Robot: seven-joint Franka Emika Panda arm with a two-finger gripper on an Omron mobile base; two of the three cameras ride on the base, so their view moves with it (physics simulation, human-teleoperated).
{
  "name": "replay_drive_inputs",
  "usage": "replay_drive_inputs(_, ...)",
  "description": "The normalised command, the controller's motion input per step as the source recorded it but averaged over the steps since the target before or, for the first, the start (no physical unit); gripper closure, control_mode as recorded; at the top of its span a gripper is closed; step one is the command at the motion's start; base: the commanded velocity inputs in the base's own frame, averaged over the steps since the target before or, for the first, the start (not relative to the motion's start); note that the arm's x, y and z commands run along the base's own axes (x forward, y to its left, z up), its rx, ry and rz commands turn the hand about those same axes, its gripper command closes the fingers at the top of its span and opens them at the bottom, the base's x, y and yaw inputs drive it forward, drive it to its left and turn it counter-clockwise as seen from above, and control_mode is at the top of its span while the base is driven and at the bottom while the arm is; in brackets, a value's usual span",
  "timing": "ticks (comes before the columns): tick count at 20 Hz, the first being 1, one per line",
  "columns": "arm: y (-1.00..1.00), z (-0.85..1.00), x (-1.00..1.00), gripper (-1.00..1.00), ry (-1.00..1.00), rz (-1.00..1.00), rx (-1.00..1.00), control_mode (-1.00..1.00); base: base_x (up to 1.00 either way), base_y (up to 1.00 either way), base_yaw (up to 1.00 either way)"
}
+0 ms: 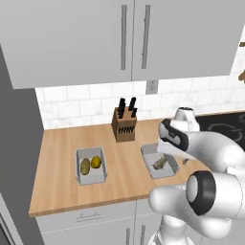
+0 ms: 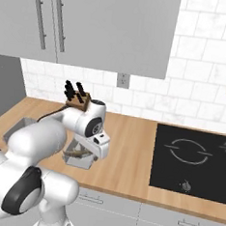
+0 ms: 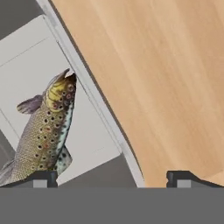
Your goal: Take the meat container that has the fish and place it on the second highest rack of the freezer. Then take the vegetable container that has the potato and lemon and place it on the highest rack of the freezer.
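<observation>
at the far left stands the grey side of the freezer (image 1: 16,158), flush against the wooden counter (image 1: 119,177). on the left part of the counter sits the vegetable container (image 1: 91,166), a pale tray holding the potato (image 1: 85,166) with the lemon (image 1: 96,162) just beside it on the right. behind and right of it, against the tiled wall, is a knife block (image 1: 125,120). further right lies the meat container (image 1: 159,161) with the fish (image 1: 160,163) lying slantwise inside, partly hidden by the arm. the end effector (image 3: 112,178) hangs just above this tray with its jaws spread wide and nothing between them; in the hand view the tray's right rim runs up between the two finger tips (image 3: 40,178), one tip over the tray floor near the fish's tail, the other over bare wood. at the far right a black cooktop (image 2: 197,163) is set into the counter.

the step in hand seems to be taking the fish tray. to do it well, i'd come straight down so the rim wall stays centred between the tips, keep the inner tip clear of the fish, close firmly on the wall, and lift level so the fish doesn't slide.
</observation>
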Motion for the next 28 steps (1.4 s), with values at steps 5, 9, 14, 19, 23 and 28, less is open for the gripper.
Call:
replay_drive_inputs(5, 0.01, -0.40, 0.00, -1.00, 0.04, 0.00, 0.00, -1.00, 0.00, 0.00, 0.00)
replay_drive_inputs(9, 0.00, -0.39, 0.00, -1.00, 0.02, 0.00, 0.00, -1.00, 0.00, 0.00, 0.00)
replay_drive_inputs(14, 0.00, -0.38, 0.00, -1.00, 0.00, 0.00, 0.00, -1.00, 0.00, 0.00, 0.00)
replay_drive_inputs(19, 0.01, -0.22, 0.00, -1.00, 0.00, -0.03, 0.00, -1.00, 0.00, 0.00, 0.00)
replay_drive_inputs(23, 0.19, 0.00, 0.00, -1.00, -0.01, -0.14, 0.00, -1.00, 0.00, 0.00, 0.00)
replay_drive_inputs(28, 0.39, 0.00, 0.00, -1.00, -0.07, -0.16, 0.00, -1.00, 0.00, 0.00, 0.00)
